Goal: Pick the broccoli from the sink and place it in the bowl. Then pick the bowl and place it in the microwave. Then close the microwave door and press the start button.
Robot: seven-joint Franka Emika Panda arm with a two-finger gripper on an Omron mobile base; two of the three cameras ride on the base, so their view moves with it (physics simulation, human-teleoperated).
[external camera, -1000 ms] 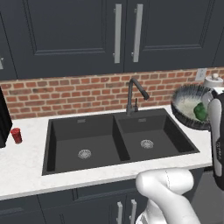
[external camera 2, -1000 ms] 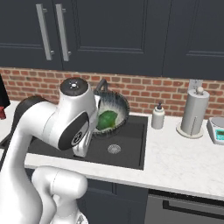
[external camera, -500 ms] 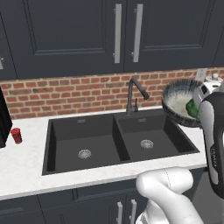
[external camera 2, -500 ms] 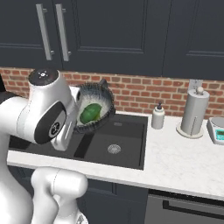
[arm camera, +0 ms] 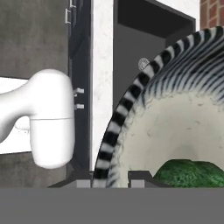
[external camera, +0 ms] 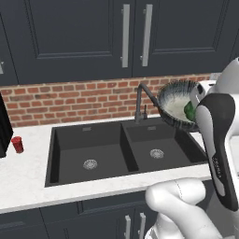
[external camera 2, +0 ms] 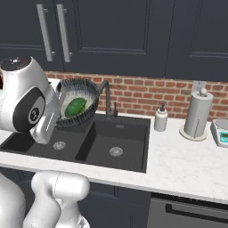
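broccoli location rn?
The broccoli lies inside the bowl, which the gripper holds tilted in the air above the sink, just beside the faucet.

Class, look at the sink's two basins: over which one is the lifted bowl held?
The basin on the faucet's side, right in the left base view. The bowl with the broccoli hangs tilted above it; the other basin has nothing above it.

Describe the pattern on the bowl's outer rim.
Dark and whitish stripes ring the bowl, clearest in the hand view.
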